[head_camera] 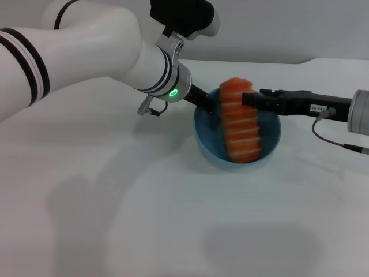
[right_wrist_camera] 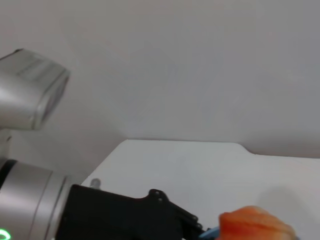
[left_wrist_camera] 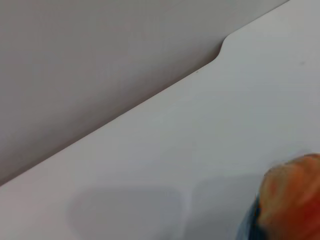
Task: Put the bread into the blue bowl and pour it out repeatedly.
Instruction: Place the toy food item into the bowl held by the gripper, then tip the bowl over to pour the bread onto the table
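You have one bread (head_camera: 241, 120) standing in one bowl (head_camera: 271, 138), frame centre. Right gripper (head_camera: 249, 99) reaches in level, letting go of the bread's top; left gripper (head_camera: 210, 105) grips the rim.

Bowl (head_camera: 210, 145) at frame centre, flanked closely: left gripper (head_camera: 209, 104) at its upper-left rim, right gripper (head_camera: 249, 99) at its upper-right over the bread (head_camera: 240, 120). Bread spans the bowl's middle, with gaps on both sides. Table (head_camera: 115, 219) open across the lower half and lower left of the head view.
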`<action>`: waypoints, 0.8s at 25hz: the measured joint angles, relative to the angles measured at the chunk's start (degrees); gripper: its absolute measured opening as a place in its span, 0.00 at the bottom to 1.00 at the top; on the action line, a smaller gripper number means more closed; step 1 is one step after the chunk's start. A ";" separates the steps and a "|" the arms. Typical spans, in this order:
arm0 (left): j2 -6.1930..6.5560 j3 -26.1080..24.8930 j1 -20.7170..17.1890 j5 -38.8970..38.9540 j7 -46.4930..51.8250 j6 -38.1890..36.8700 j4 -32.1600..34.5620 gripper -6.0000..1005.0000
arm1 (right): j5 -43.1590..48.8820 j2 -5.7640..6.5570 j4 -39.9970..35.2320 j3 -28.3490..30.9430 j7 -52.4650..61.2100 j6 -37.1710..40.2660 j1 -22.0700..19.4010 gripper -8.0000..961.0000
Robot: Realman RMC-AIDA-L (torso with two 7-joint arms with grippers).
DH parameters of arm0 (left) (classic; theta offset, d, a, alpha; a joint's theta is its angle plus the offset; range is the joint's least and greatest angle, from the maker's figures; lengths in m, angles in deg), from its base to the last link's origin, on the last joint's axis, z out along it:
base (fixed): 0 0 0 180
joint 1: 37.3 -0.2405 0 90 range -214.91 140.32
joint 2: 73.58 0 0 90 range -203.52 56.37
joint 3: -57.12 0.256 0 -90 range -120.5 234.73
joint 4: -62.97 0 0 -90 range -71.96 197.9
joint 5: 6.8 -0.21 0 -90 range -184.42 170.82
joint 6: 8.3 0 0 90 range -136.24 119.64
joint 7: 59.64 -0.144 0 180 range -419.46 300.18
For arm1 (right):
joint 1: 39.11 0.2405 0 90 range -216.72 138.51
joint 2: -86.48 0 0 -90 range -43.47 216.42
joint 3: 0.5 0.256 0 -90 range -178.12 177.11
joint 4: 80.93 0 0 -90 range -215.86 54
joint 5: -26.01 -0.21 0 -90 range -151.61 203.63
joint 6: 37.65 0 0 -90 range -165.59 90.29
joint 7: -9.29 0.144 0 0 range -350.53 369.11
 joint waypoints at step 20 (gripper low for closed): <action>0.09 0.18 3.15 -3.09 -6.84 8.80 0.49 0.01 | -24.52 -0.20 3.08 14.75 -37.53 -0.27 -18.06 0.72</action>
